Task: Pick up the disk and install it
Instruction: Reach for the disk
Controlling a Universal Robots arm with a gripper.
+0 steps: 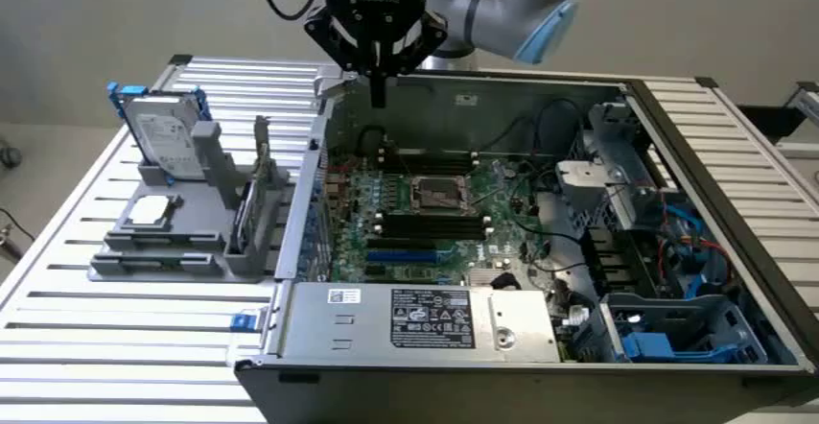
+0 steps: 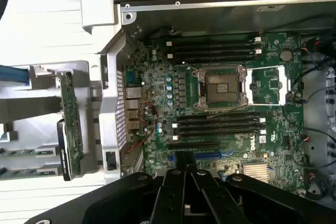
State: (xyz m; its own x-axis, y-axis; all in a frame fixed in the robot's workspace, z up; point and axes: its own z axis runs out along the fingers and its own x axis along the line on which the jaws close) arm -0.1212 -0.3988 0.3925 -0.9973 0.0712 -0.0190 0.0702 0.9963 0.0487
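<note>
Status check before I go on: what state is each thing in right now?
computer case: lying open, cover off.
disk: upright in the grey stand, outside the case, not gripped.
gripper: shut, empty, above the motherboard in the case.
chip: lying flat on the stand.

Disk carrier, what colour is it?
Bright blue. The carrier frames the disk, clearest in the exterior view.
</note>
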